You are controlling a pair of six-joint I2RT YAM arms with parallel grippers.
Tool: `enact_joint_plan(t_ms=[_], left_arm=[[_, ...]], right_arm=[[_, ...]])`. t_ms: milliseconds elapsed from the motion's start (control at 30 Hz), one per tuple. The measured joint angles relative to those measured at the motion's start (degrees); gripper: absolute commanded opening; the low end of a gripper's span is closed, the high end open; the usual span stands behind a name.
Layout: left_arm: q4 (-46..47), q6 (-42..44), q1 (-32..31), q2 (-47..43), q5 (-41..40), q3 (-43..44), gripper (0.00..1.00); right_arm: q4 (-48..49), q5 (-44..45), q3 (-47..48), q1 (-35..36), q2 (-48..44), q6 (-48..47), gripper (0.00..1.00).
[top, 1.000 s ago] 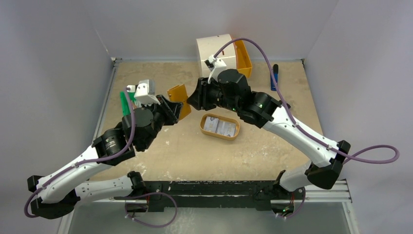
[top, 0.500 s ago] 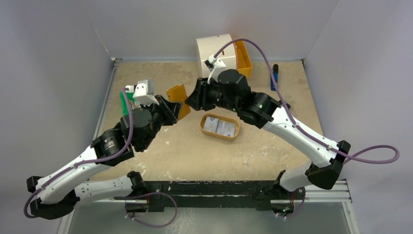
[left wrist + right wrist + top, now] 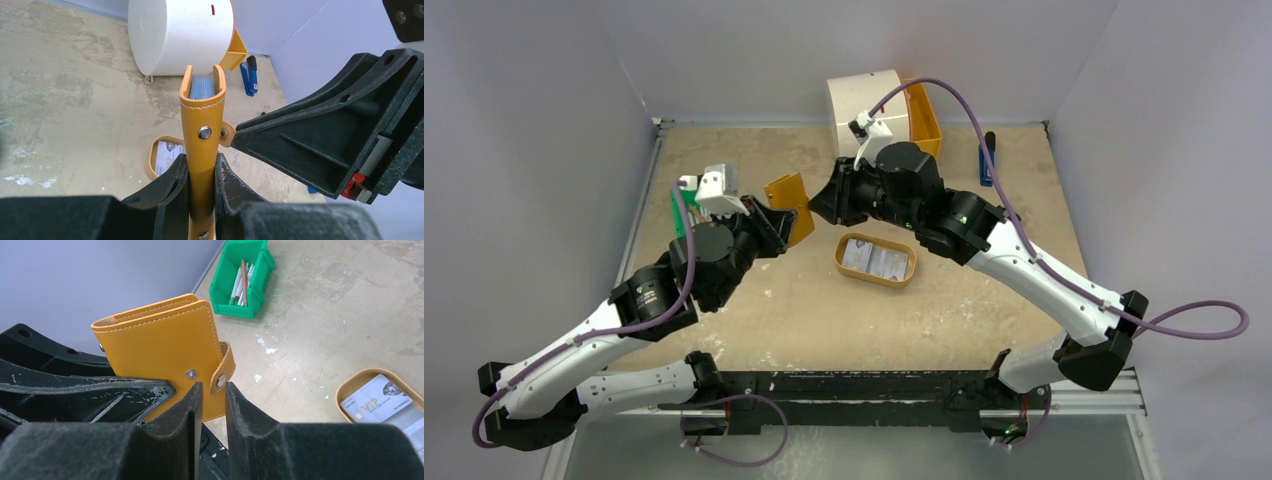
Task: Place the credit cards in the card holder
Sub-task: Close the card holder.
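The orange-tan card holder stands on edge above the table, my left gripper shut on its lower part. Bluish card edges show inside its open top. Its snap flap sticks out sideways and lies between the tips of my right gripper. Those jaws are narrow but a gap still shows beside the flap, so that gripper is open. More pale credit cards lie flat in the oval tan tray, just right of both grippers; one reads VIP.
A white round cabinet with its orange drawer pulled out stands at the back. A green bin of sticks sits at the left behind my left arm. A blue stapler lies at the back right.
My right gripper's jaws have narrowed around the card holder's flap and the wrist has shifted slightly. The left gripper and the card holder have stayed where they were.
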Motion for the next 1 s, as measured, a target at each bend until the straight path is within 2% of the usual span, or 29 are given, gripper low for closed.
enact_joint_plan(t_ms=[467,1000], left_arm=[[0.0,-0.9,0.0,-0.6,0.0,0.0,0.00],[0.0,-1.0,0.0,-0.8,0.3,0.0,0.00]], right_arm=[[0.0,0.0,0.0,-0.1,0.1,0.1,0.23],[0.0,-0.2,0.0,-0.4,0.2,0.2,0.08]])
